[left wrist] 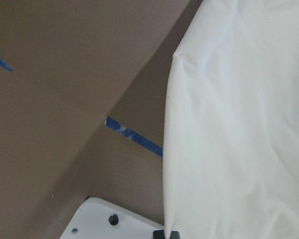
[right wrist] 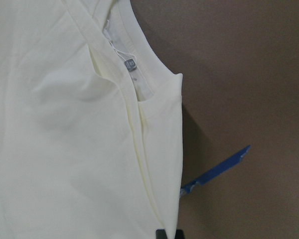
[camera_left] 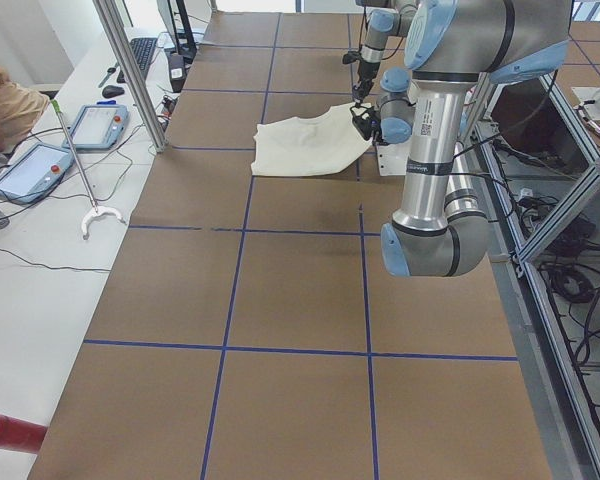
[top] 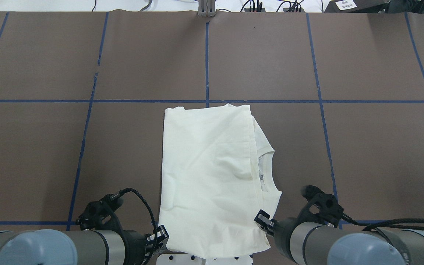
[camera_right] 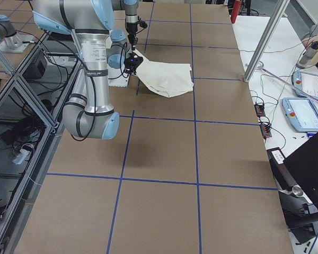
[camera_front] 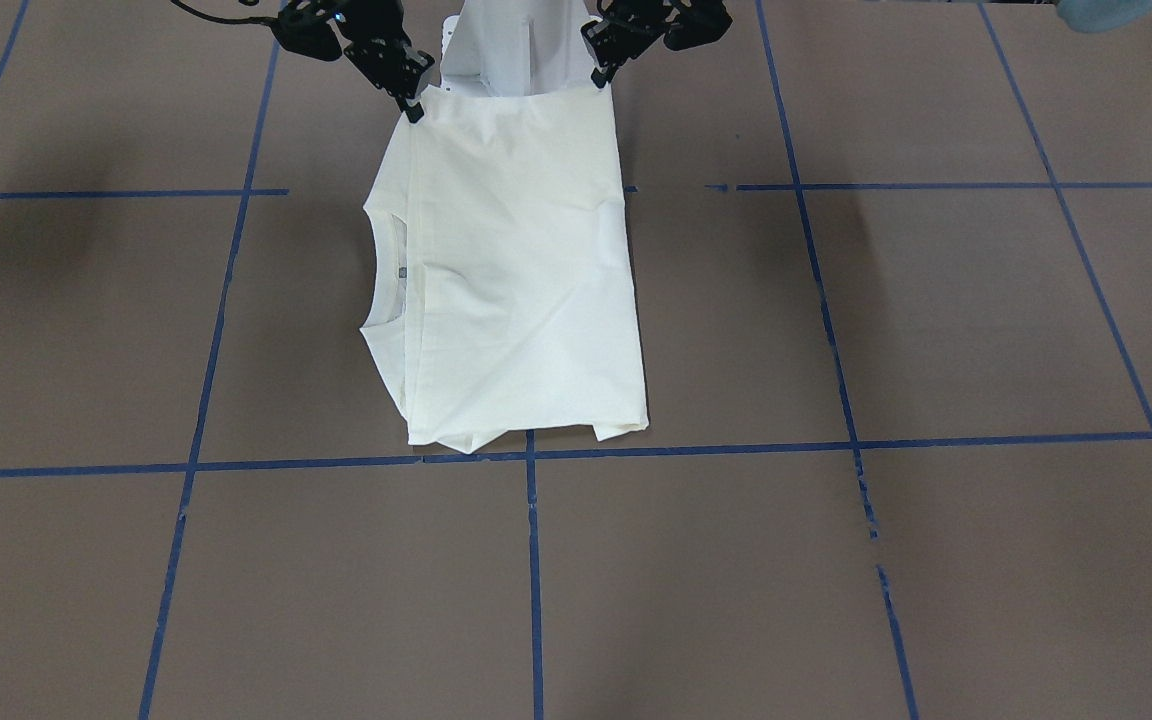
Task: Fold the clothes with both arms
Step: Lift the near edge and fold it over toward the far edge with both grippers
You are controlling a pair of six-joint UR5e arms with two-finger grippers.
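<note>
The cream T-shirt [camera_front: 516, 280] lies folded into a long rectangle, plain side up, in the middle of the table [top: 208, 176]. Its collar and label point to my right. No cat print shows. My left gripper [top: 162, 235] is shut on the near left corner of the shirt, and my right gripper [top: 262, 219] is shut on the near right corner. In the front view, the left gripper [camera_front: 600, 78] and the right gripper [camera_front: 414, 105] hold that near edge stretched between them, slightly raised. Each wrist view shows cloth running down into the fingertips: the left [left wrist: 239, 124] and the right [right wrist: 65, 124].
The white pedestal base [top: 204, 259] sits just under the held edge. Blue tape lines [camera_front: 533, 560] grid the brown table. In the exterior left view, a metal post [camera_left: 130, 70] and tablets [camera_left: 35, 170] stand on the operators' side.
</note>
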